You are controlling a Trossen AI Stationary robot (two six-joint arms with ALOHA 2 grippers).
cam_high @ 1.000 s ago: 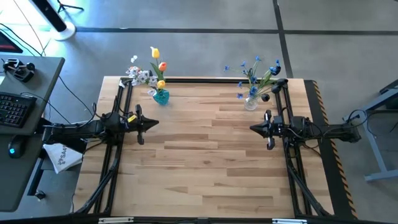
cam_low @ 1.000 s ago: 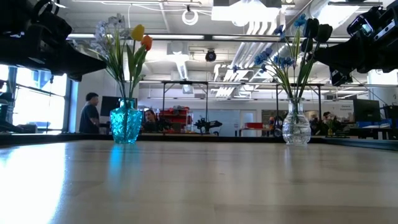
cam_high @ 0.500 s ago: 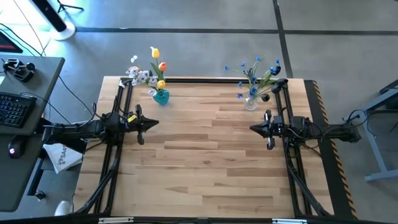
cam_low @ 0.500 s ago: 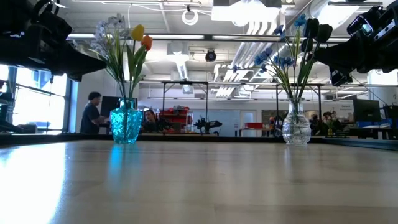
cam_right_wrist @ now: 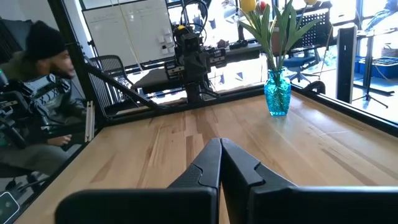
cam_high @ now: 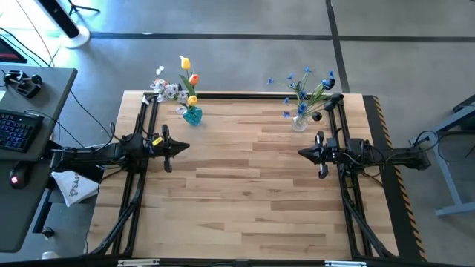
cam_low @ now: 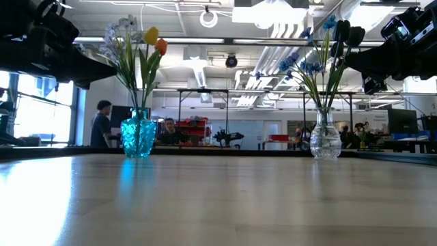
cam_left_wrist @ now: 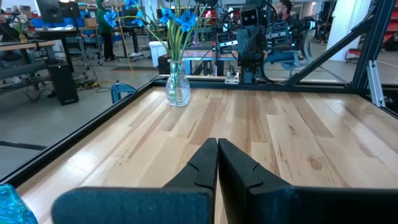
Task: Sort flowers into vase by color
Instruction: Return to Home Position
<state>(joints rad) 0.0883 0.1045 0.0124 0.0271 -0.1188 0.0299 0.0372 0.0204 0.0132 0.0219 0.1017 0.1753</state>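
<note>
A blue glass vase (cam_high: 192,116) at the table's far left holds the yellow and orange tulips (cam_high: 188,77) and a white spray (cam_high: 167,90) by their stems. A clear glass vase (cam_high: 299,123) at the far right holds blue sprays (cam_high: 297,80) and dark buds (cam_high: 332,100). My left gripper (cam_high: 187,145) hovers level above the left side, shut and holding nothing. My right gripper (cam_high: 300,153) hovers level above the right side, shut and holding nothing. The clear vase (cam_left_wrist: 177,89) shows in the left wrist view, the blue vase (cam_right_wrist: 277,92) in the right wrist view.
The wooden tabletop (cam_high: 245,185) between the two arms carries nothing. A black frame rail (cam_high: 245,95) runs along the far edge behind the vases. People show in the room beyond the table, one (cam_right_wrist: 37,93) close to its edge.
</note>
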